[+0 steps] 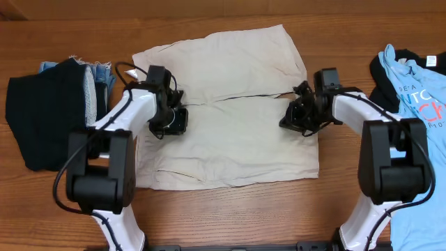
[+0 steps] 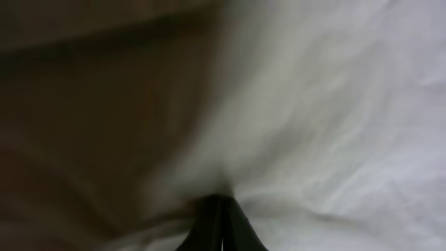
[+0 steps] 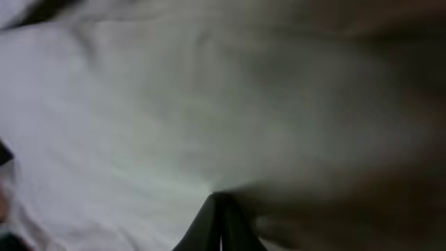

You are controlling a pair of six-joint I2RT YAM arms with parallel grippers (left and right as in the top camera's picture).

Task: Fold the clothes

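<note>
The pale beige shorts [image 1: 230, 104] lie spread flat in the middle of the table, a seam running across their middle. My left gripper [image 1: 171, 120] rests on their left side and my right gripper [image 1: 296, 115] on their right side, both near that seam. In the left wrist view the fingers [image 2: 221, 209] are pressed together with pale cloth [image 2: 327, 118] bunched at their tips. In the right wrist view the fingers [image 3: 221, 206] are likewise together, pinching pale cloth [image 3: 125, 118].
A black garment [image 1: 45, 115] lies on denim [image 1: 97, 73] at the left edge. A light blue printed shirt [image 1: 418, 97] over black cloth [image 1: 382, 77] lies at the right edge. Bare wooden table [image 1: 230, 209] shows in front.
</note>
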